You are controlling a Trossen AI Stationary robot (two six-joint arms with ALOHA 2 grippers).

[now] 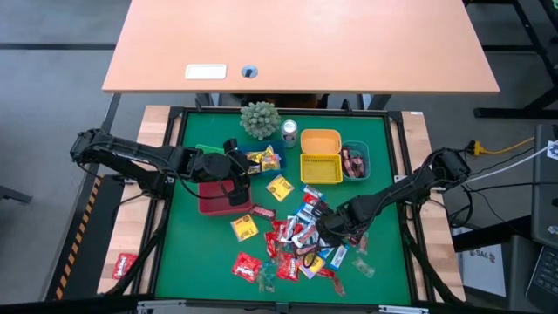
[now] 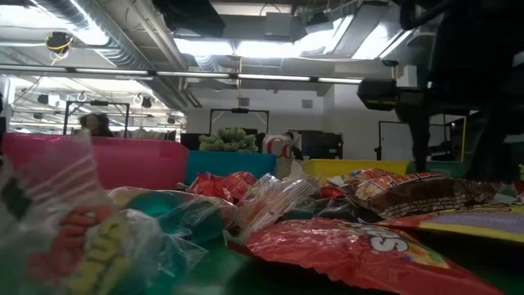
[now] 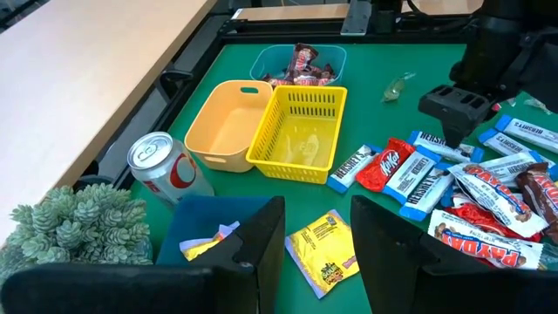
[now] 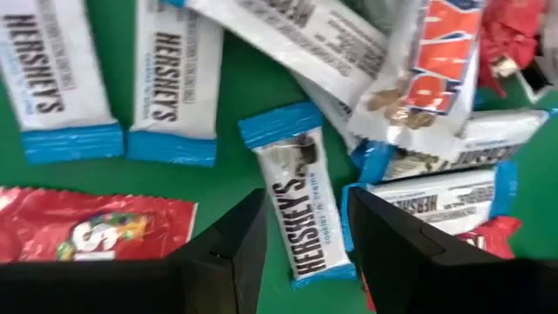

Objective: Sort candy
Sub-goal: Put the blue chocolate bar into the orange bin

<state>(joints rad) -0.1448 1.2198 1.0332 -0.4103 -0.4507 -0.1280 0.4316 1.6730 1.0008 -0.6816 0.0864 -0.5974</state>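
On the green felt table [image 1: 187, 253], framed in black, the candy [image 1: 301, 240] lies as a loose heap of flat, shiny wrapped bars near the front middle, with stray pieces toward the left. Their long axes run every which way. Seen from the right wrist, one blue-and-white bar [image 4: 301, 214] points lengthwise between the two dark fingers, and two more beside it lie parallel to each other. Red packets [image 1: 246, 266] sit at the heap's front left edge, and a yellow packet [image 1: 279, 187] lies apart, nearer the bins.

Behind the heap stand a red bin [image 1: 214, 199], a solid orange bin [image 1: 321, 139], a yellow slotted bin [image 1: 320, 167] touching it, a blue bin [image 1: 264, 160] holding yellow packets, and a small teal bin [image 1: 355, 160] holding dark wrappers. A spiky green plant [image 1: 260, 119] and a silver can [image 1: 289, 131] stand at the back.

The left gripper [image 1: 235, 179] hangs over the red bin, jaws parted and empty. The right gripper [image 1: 330, 231] hovers low over the heap, jaws parted astride the blue-and-white bar, not gripping it.
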